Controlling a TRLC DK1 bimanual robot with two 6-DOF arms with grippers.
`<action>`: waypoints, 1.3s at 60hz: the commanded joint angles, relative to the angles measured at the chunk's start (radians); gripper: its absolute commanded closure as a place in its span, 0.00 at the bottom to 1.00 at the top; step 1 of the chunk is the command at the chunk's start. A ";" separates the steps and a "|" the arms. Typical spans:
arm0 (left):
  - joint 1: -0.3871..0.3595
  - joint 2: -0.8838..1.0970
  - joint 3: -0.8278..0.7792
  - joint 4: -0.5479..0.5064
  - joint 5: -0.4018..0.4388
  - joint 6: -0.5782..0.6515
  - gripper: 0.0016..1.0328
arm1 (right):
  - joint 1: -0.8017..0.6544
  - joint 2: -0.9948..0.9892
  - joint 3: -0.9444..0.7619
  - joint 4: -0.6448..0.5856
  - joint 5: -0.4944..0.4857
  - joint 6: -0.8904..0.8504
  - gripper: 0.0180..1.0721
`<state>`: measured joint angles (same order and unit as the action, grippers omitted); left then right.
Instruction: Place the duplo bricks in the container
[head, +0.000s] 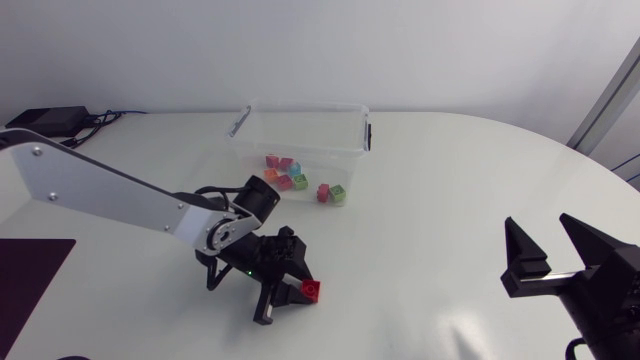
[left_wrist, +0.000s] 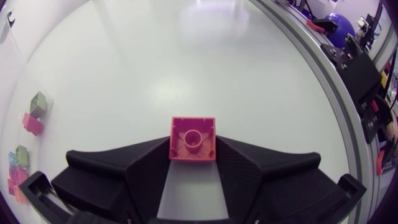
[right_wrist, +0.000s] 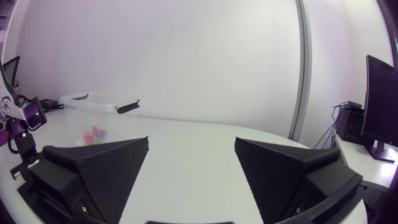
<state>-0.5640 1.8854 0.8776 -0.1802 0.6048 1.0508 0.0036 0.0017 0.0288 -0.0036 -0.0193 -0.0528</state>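
Now, at the near middle of the white worktop — the left end effector, closed on a red duplo brick, one black finger on each side of it. In the left wrist view, the same brick pinched right at the fingertips, hollow underside facing the camera. Cannot tell whether it is touching the worktop or lifted just above it. Left arm in from the left edge, bent down over the brick. Further back, a clear container with dark handles on its ends, well apart from the held brick. Inside it, a small bunch of bricks — pink, orange, green and blue — and just beside them a red and green pair. Over at the right side, the right end effector, wide open, fingers far apart with nothing between them, far from the container and from the bricks. In the far left corner of the worktop, a black box with cables.
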 joint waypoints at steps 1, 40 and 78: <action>0.021 0.035 0.058 -0.047 -0.005 0.005 0.72 | -0.005 -0.006 -0.029 -0.009 -0.002 -0.012 0.05; 0.219 -0.298 0.101 -0.050 -0.148 -0.160 0.73 | -0.004 -0.006 -0.029 -0.007 -0.002 -0.012 0.05; 0.279 0.038 0.716 0.045 -0.563 -0.650 0.69 | -0.005 -0.006 -0.029 -0.007 -0.002 -0.012 0.05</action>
<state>-0.2817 1.8317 1.5574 -0.0959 0.0635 0.4438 0.0036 0.0017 0.0288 -0.0036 -0.0193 -0.0528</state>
